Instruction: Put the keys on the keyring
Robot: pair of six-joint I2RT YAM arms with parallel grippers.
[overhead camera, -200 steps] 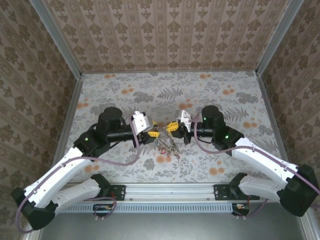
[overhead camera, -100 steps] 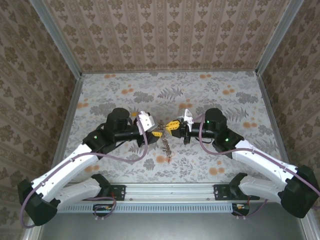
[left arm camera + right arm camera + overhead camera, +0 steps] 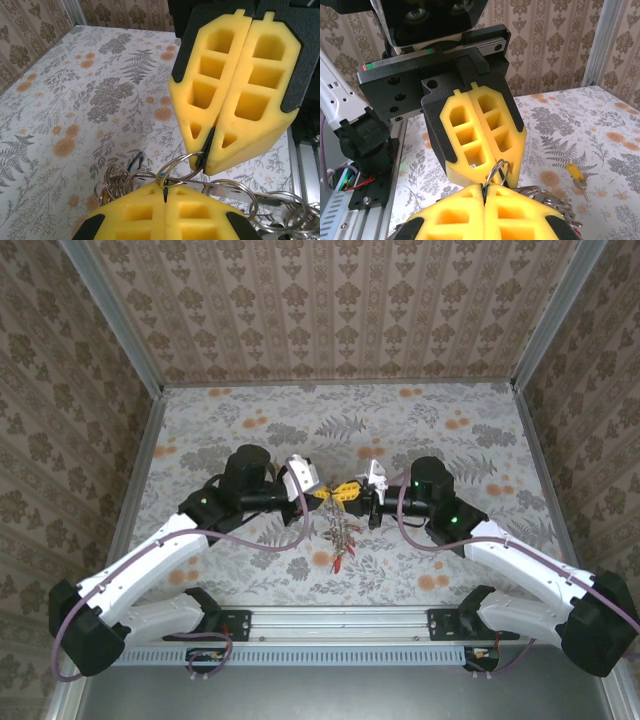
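The left gripper and the right gripper each have jaws pressed together, pinching the keyring wire above mid-table. Threaded keys dangle below. 1 yellow-headed key lies loose on the table. Best to hold 1 pinch firm and avoid twisting the ring while the other gripper fetches the key.

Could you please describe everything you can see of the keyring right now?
The keyring is a thin silver loop, metal by its look, held up between the two shut grippers: the left gripper and the right gripper each pinch it at their tips. From it hang smaller silver rings and keys in a bunch, a red-headed key at its end. Whether the bunch touches the table is unclear.
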